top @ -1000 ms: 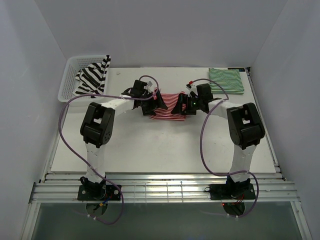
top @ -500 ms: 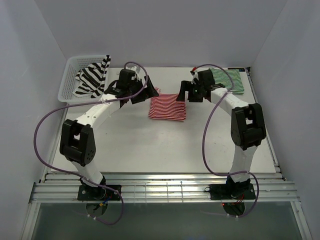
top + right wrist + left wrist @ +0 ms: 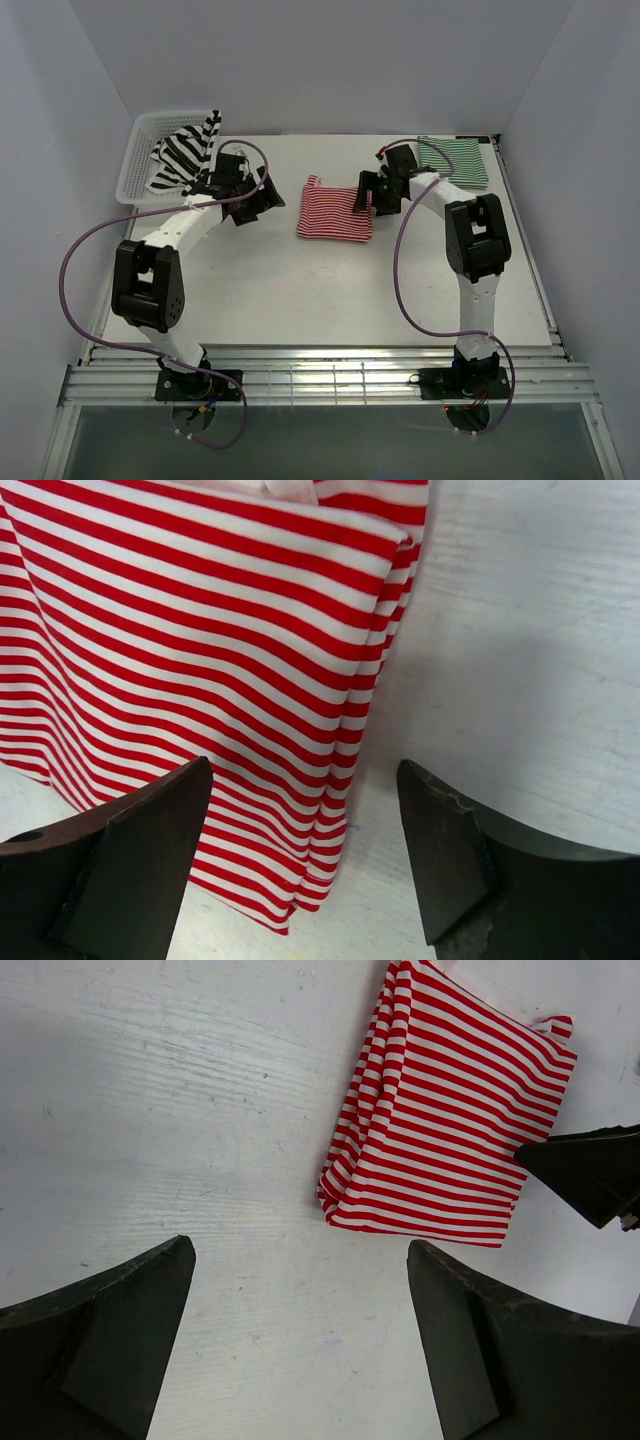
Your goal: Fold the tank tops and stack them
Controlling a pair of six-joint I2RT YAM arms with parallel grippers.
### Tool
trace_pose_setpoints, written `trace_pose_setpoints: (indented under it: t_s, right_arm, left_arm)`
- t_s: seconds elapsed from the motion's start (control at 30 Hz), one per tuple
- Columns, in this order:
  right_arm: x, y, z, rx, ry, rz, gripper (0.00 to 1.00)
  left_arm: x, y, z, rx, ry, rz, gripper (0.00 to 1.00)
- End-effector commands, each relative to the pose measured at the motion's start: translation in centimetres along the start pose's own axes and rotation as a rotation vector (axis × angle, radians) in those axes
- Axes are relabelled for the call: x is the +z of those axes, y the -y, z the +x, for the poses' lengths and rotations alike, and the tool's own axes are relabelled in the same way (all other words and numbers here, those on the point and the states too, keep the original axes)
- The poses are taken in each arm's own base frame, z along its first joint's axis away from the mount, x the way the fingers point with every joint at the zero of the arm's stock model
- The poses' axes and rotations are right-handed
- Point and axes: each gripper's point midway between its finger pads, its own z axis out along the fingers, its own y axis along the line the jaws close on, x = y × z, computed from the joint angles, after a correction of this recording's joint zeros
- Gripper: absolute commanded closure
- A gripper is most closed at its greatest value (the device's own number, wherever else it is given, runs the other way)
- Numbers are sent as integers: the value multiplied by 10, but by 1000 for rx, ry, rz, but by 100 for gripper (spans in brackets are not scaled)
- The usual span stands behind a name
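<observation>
The red-and-white tank top (image 3: 334,210) lies folded in the middle of the table; it also shows in the left wrist view (image 3: 445,1125) and the right wrist view (image 3: 190,650). The green-and-white tank top (image 3: 455,160) lies folded at the back right. The black-and-white tank top (image 3: 185,152) hangs out of the white basket (image 3: 140,165). My left gripper (image 3: 256,200) is open and empty over bare table, left of the red top. My right gripper (image 3: 369,199) is open and empty over the red top's right edge.
The table's front edge (image 3: 330,345) meets a slatted rail by the arm bases. Purple cables loop from both arms. White walls close in the back and both sides.
Both grippers let go of the red top and pulled away. The left swung left toward the basket. The right went back right, then returned to the top's right edge. The red top now lies flat.
</observation>
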Motion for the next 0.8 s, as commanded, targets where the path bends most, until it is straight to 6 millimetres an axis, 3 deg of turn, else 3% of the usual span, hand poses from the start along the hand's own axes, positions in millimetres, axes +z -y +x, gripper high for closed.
trace_pose_setpoints:
  t_s: [0.0,0.17,0.37,0.4,0.53,0.6,0.77]
  right_arm:
    - [12,-9,27,22,-80,-49,21]
    - [22,-15,38,28,-104,-75,31]
    - [27,-15,33,43,-83,-65,64]
    - [26,-15,28,40,-71,-63,72]
    - [17,-21,8,-21,-20,-68,87]
    - [12,-21,-1,-55,8,-56,92]
    - [-8,-24,-28,-187,87,-30,92]
  left_arm:
    - [-15,6,-14,-7,54,19,2]
    - [-15,1,-17,-17,59,10,2]
    - [-17,0,-18,-24,61,8,2]
    - [-17,0,-18,-25,62,9,2]
    - [-20,-3,-22,-31,71,0,2]
    - [-21,-4,-24,-31,75,-2,2]
    - [-21,-8,-26,-35,77,-12,2]
